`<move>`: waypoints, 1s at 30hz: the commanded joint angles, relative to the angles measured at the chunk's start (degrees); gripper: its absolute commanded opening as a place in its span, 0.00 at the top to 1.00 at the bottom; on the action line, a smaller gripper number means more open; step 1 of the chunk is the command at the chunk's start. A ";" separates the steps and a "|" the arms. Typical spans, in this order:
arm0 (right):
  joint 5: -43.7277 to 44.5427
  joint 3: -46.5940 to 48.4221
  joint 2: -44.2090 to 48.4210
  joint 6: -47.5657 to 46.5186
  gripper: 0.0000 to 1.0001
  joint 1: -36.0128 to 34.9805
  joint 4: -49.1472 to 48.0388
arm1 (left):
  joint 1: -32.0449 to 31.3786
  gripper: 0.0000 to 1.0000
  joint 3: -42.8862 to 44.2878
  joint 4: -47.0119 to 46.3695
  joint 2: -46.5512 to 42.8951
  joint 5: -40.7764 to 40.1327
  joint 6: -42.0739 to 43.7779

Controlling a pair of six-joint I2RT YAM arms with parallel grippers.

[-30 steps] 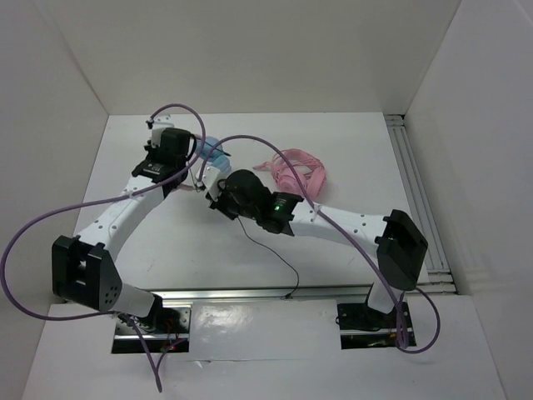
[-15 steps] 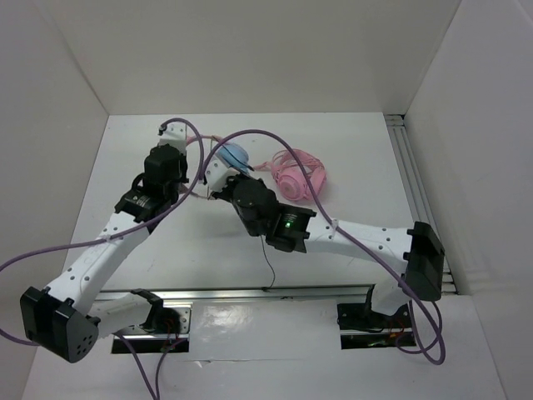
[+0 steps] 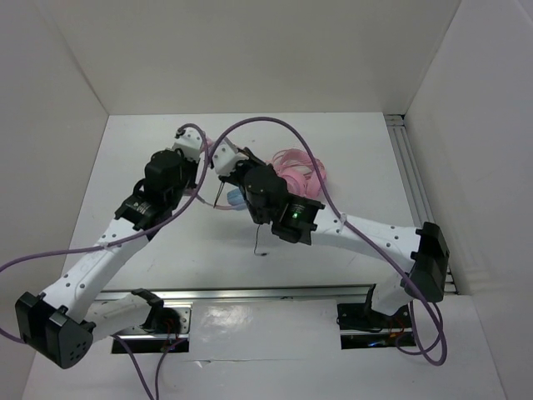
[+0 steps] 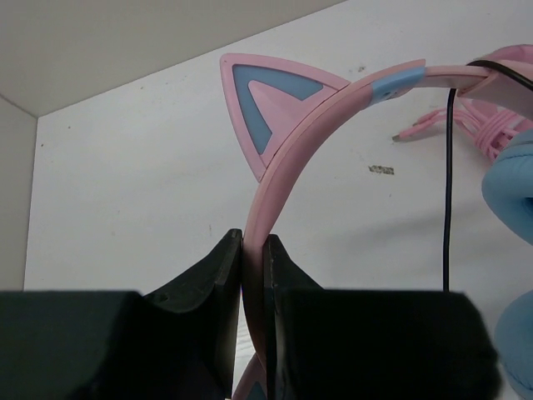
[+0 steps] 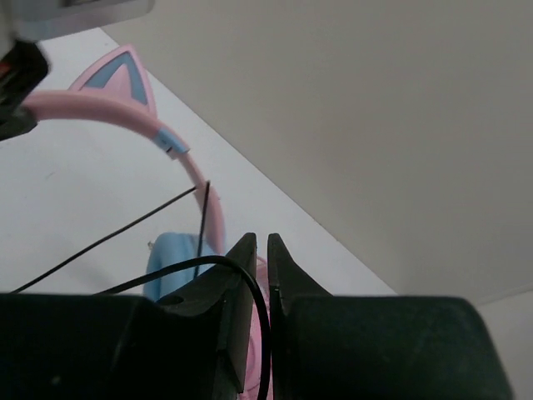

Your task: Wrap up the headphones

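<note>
From their bases at the near edge, both arms stretch toward the middle of the tabletop (image 3: pixel 375 167), and the headphones (image 5: pixel 125 117) are held between them there. Nearest, the black cable (image 3: pixel 257 237) drops in a straight line below the right arm; whether its end touches the tabletop cannot be told. A little farther in, a blue ear cup (image 3: pixel 236 197) shows just under the right wrist. The left pincer (image 4: pixel 254 242) is clenched on the pink headband (image 4: pixel 333 108), a finger flat against each side. A cat ear (image 4: pixel 266 104) stands on the band just beyond the fingertips. The right pincer (image 5: pixel 260 243) is all but closed. The cable loops over one finger and runs down into the narrow slit between the two, so this pincer grasps the cable. Beyond both pincers, the pink set (image 3: pixel 300 167) lies on the tabletop just right of the held pair, its pink cord in loose loops.
</note>
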State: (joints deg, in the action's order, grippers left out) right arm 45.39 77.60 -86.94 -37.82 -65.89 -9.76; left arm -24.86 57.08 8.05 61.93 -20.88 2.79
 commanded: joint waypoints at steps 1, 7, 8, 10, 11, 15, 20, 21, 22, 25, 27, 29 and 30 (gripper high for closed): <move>0.67 5.01 3.97 -0.94 0.83 3.30 -4.13 | -2.20 1.00 -0.74 -3.31 -3.48 2.86 5.03; -1.78 7.73 3.35 -0.41 0.83 7.17 -2.37 | -5.19 1.00 -0.74 -1.38 -4.80 4.71 7.67; -2.58 7.74 2.74 -0.41 0.83 8.48 -1.85 | -5.20 1.00 -0.22 -0.59 -4.80 4.71 8.28; -3.89 9.14 2.21 0.81 0.87 9.72 -0.53 | -5.72 1.00 -0.21 -0.58 -4.80 4.71 8.29; -4.77 9.14 1.69 0.82 0.91 10.33 -0.52 | -5.72 1.00 -0.21 -0.58 -4.80 4.71 8.81; -6.00 9.76 1.15 1.44 1.00 12.53 0.27 | -6.25 1.00 -0.21 1.43 -6.64 5.33 10.13; -10.22 11.07 1.15 2.57 0.99 15.26 1.93 | -8.09 1.00 0.92 5.12 -9.45 10.33 12.68; -11.10 11.08 1.68 2.58 0.96 15.87 2.55 | -8.10 1.00 0.93 5.83 -9.46 10.34 13.55; -11.98 11.77 1.68 2.58 0.96 16.66 3.86 | -9.05 1.00 1.45 6.35 -9.98 10.86 13.56; -12.51 11.78 1.68 0.83 0.97 17.37 3.87 | -10.64 1.00 2.59 9.25 -9.99 13.31 14.79; -11.73 11.17 1.68 -0.92 0.97 17.37 3.26 | -11.25 1.00 2.60 9.26 -10.60 13.33 14.79; -11.72 9.85 2.21 -0.94 0.99 18.68 2.65 | -11.26 1.00 2.60 9.26 -12.18 12.01 14.79; -12.42 8.80 2.21 -0.94 0.99 19.21 2.64 | -11.87 1.00 2.60 9.87 -12.71 11.49 14.79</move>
State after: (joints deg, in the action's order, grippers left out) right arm 28.97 84.31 -87.35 -37.39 -50.92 0.10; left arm -35.57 58.54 10.79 52.07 -11.92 15.03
